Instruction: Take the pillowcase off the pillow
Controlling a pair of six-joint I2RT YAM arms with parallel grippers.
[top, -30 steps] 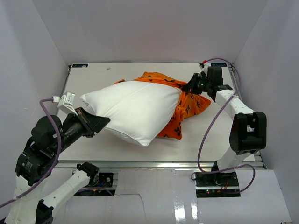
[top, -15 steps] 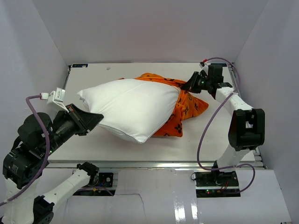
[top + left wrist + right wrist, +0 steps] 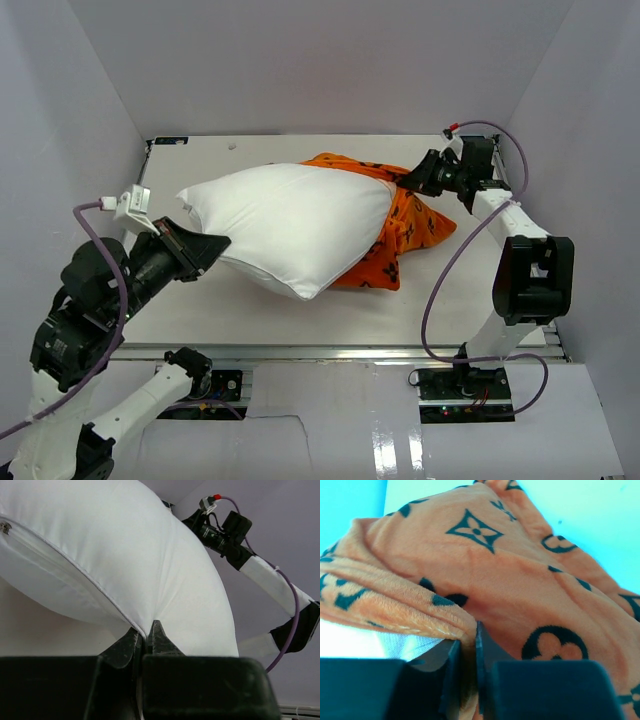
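The white pillow (image 3: 290, 225) lies across the table's middle, its right end still inside the orange pillowcase (image 3: 405, 235) with black motifs. My left gripper (image 3: 215, 245) is shut on the pillow's left corner; in the left wrist view the white pillow (image 3: 150, 555) is pinched between the closed gripper (image 3: 145, 635). My right gripper (image 3: 412, 178) is shut on the pillowcase's upper edge; in the right wrist view the orange pillowcase (image 3: 485, 570) fills the frame and its hem is clamped in the gripper (image 3: 467, 640).
The white table (image 3: 200, 170) is boxed in by pale walls at left, back and right. The right arm (image 3: 525, 260) stands close to the right wall. The table's front edge rail (image 3: 330, 350) runs below the pillow.
The right gripper has pulled the pillowcase slightly rightward, and about as much white pillow shows as before. The left gripper with the pillow's corner has shifted slightly up and forward.
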